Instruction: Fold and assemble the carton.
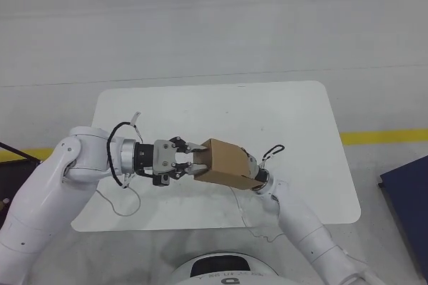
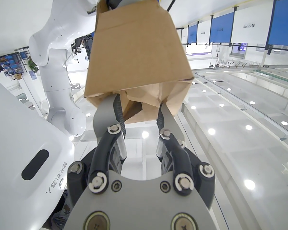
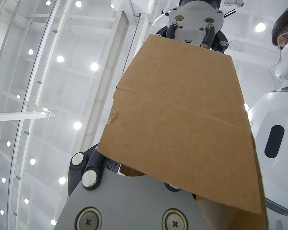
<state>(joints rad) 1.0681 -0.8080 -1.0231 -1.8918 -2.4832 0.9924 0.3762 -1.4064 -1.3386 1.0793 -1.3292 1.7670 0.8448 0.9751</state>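
Note:
A brown carton [image 1: 225,162] hangs above the white table [image 1: 299,121], tilted between my two arms. My left gripper [image 1: 196,160] stands open at the carton's left end. In the left wrist view its fingertips [image 2: 115,101] straddle the folded-in end flaps of the carton [image 2: 134,53], touching the rim. My right gripper [image 1: 253,171] is at the opposite end and holds the carton up; its fingers are hidden by the cardboard. In the right wrist view, one flat panel of the carton [image 3: 182,125] runs from that gripper's base outward.
The table's far half and right side are bare. On the floor, a yellow line [image 1: 392,135] runs past the table, a dark blue object [image 1: 414,206] sits at the right, and a black frame [image 1: 0,160] at the left.

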